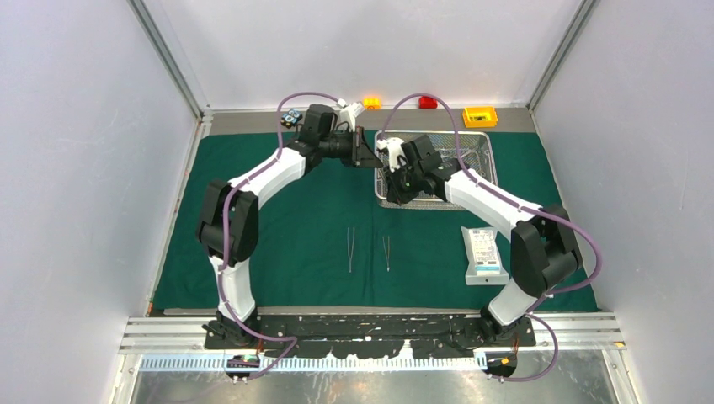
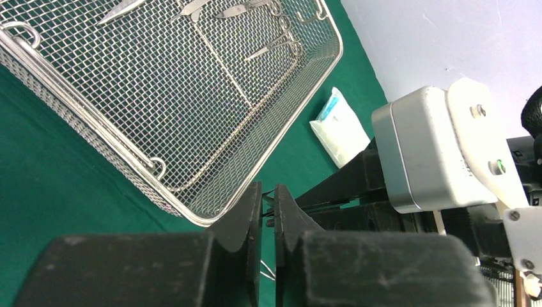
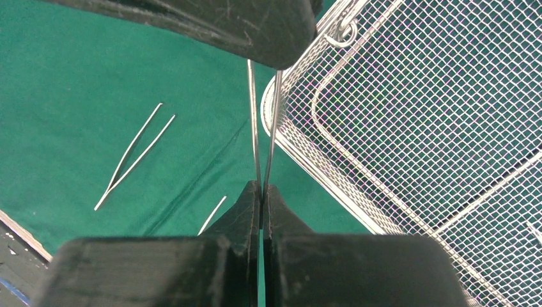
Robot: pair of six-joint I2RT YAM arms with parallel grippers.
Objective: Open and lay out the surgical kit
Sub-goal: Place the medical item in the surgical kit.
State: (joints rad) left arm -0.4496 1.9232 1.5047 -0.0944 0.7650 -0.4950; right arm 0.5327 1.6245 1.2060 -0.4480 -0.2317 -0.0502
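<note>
The right pincer [image 3: 262,195] is clamping the tweezers [image 3: 254,128] at the tray's [image 1: 476,156] nine o'clock rim, probably for a handover. I cannot tell whether the near-closed left pincer [image 2: 268,211] is gripping them.

Seen from above and behind my bases, the whole green drape [image 1: 295,210]. Wrist cameras ride close behind my left gripper [image 2: 268,188] and right gripper [image 3: 261,187], looking down; all three views share the wire-mesh tray [image 1: 473,156] corner and cloth beside it.
</note>
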